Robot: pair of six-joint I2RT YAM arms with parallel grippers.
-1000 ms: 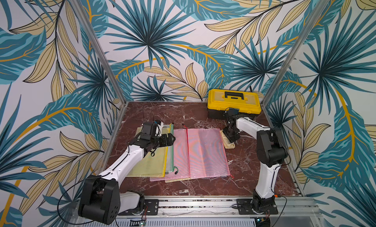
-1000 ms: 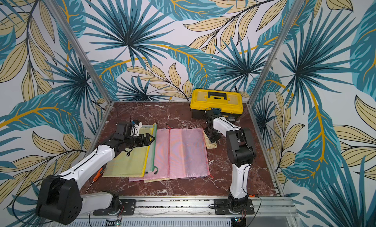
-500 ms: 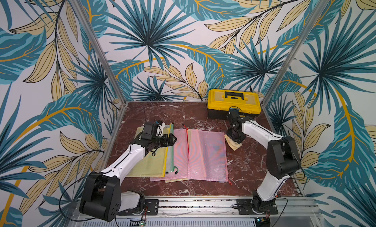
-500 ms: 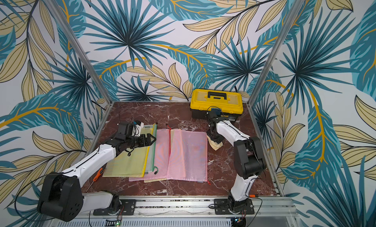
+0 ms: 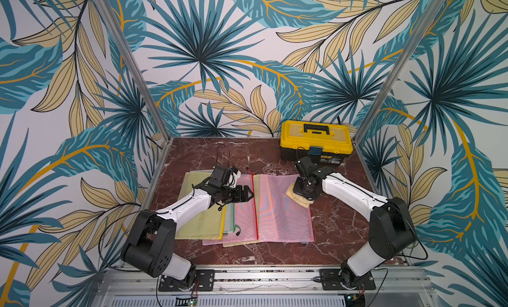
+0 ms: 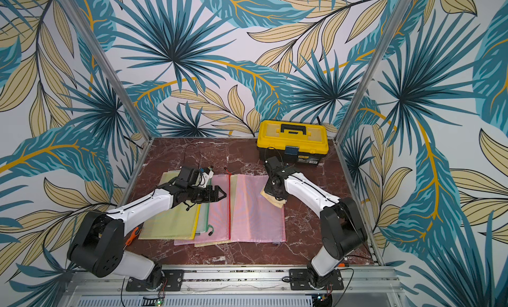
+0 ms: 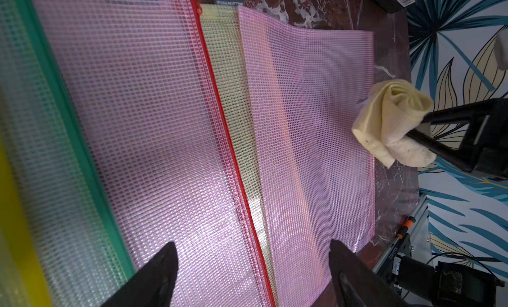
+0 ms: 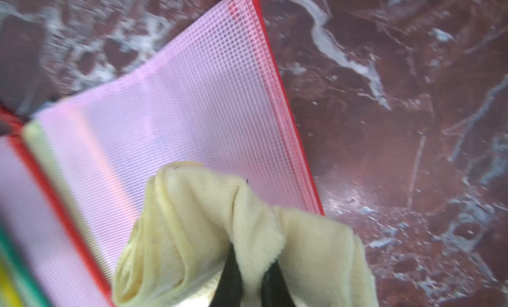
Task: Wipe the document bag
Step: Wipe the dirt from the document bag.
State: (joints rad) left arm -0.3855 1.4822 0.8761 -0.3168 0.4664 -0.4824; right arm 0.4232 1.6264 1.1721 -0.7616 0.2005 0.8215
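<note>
While the right gripper is clamped on the cream cloth, the pink document bag lies just beneath and ahead of it. It should press flat and sweep evenly. The left gripper hovers, jaws apart.

The red marble table carries overlapping mesh document bags and a yellow toolbox.

a cream cloth is pinched in the closed jaws of the right gripper at the edge of the pink mesh document bag laid on the marble worktop, while the jaws of the left gripper are spread wide apart.
</note>
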